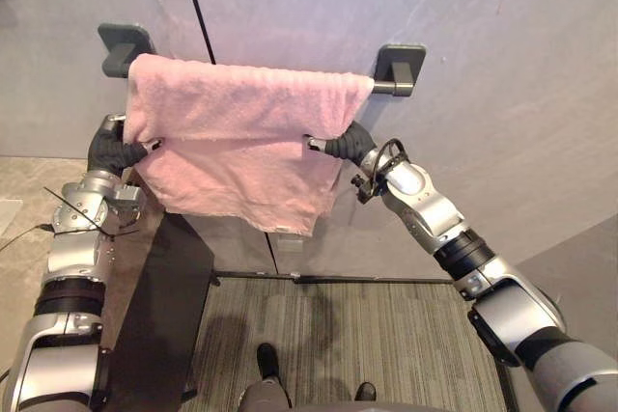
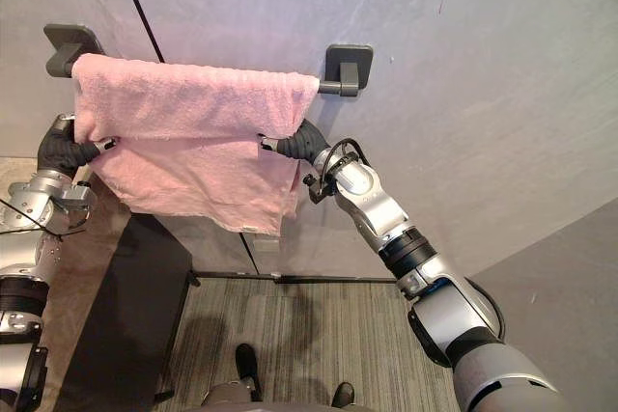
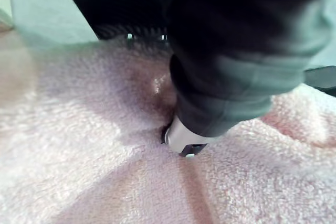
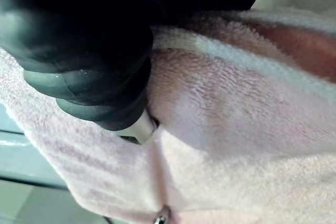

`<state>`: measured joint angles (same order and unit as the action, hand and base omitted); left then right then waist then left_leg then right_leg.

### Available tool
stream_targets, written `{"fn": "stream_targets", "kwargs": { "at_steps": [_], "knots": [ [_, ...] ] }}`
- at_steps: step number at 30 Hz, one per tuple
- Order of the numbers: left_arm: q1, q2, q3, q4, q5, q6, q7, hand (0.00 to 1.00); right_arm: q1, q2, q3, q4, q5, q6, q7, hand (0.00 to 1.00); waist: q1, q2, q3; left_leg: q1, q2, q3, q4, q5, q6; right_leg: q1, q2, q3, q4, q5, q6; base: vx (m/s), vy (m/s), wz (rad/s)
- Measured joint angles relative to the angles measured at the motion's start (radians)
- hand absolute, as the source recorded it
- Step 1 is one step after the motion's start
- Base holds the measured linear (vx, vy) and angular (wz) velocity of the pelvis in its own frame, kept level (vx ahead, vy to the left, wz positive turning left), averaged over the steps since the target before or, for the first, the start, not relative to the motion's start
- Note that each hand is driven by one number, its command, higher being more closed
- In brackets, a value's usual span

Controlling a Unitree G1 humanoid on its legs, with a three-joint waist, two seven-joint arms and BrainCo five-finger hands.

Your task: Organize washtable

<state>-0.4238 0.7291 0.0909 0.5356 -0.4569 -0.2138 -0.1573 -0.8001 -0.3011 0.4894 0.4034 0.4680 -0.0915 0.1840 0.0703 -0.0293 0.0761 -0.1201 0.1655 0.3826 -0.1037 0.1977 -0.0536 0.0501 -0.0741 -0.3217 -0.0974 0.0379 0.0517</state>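
Towel (image 1: pixel 241 132) hangs folded over the bar (image 1: pixel 382 87), between my left robot hand (image 1: pixel 112 152) and right robot hand (image 1: pixel 350 145), each buried in an edge, probably to spread it level; I cannot tell either grip.

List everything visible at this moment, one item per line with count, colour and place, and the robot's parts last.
terry-cloth towel: one, pink, draped over the bar, with a lower layer hanging beneath the top fold.
wall-mounted towel bar: one, dark grey, on two brackets high on the wall.
smooth wall: one, grey, behind the towel.
vertical seam: one, black, running down the wall behind the towel.
boxy cabinet: one, black, on the floor below the towel's left end.
striped floor mat: one, grey, at the wall's foot.
left hand: one, dark ribbed cover, at the towel's left edge.
right hand: one, dark ribbed cover, at the towel's right edge.
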Motion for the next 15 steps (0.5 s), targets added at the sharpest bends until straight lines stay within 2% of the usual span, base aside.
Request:
{"fn": "stream_targets", "kwargs": {
  "at_steps": [15],
  "knots": [
    [0.032,-0.049,-0.001,0.002,0.000,-0.008,-0.001,1.00,0.001,0.004,-0.004,0.067,-0.007,-0.009,-0.003,1.00,-0.003,-0.001,0.000,0.013,-0.002,-0.004,0.000,-0.003,-0.004,0.016,-0.002,-0.007,0.000,-0.002,0.002,0.00,0.000,0.00]
  ]
}}
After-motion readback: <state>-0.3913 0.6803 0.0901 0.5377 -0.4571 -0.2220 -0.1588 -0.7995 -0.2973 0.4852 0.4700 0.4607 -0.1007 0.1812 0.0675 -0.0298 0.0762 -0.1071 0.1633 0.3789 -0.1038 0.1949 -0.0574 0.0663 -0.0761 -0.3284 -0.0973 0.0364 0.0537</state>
